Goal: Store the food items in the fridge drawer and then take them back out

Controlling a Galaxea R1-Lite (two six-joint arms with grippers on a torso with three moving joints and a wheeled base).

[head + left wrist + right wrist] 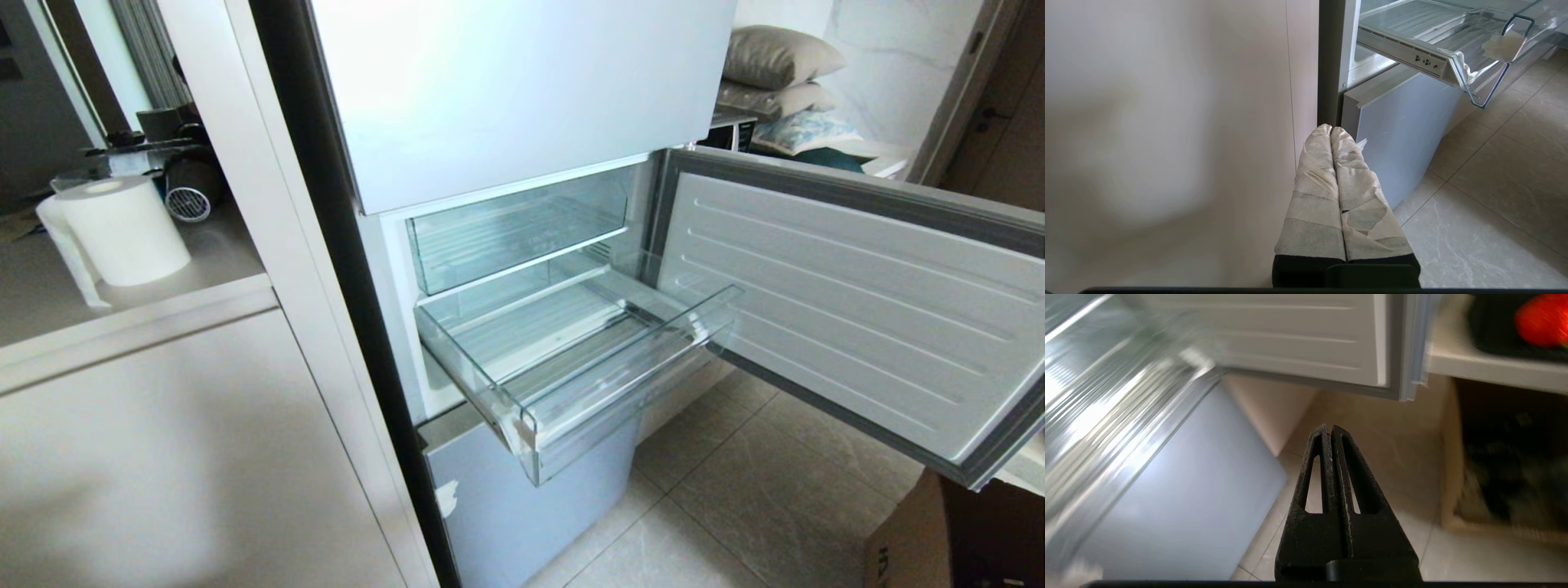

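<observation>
Right wrist view: my right pincer (pixel 1331 430), tips together and empty, hangs below the fridge door (pixel 1298 339), beside the pulled-out, empty fridge drawer (pixel 571 384). The red food item (pixel 1541 318) waits beyond the door on a shelf (pixel 1486 369). Storing not yet begun; left pincer (pixel 1331 132) closed.

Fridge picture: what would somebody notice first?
The clear fridge drawer, pulled far out and empty, juts from the open fridge in the middle, with the white door swung wide on the right. In the right wrist view, a bright red food item sits on a ledge past the door's edge.
</observation>
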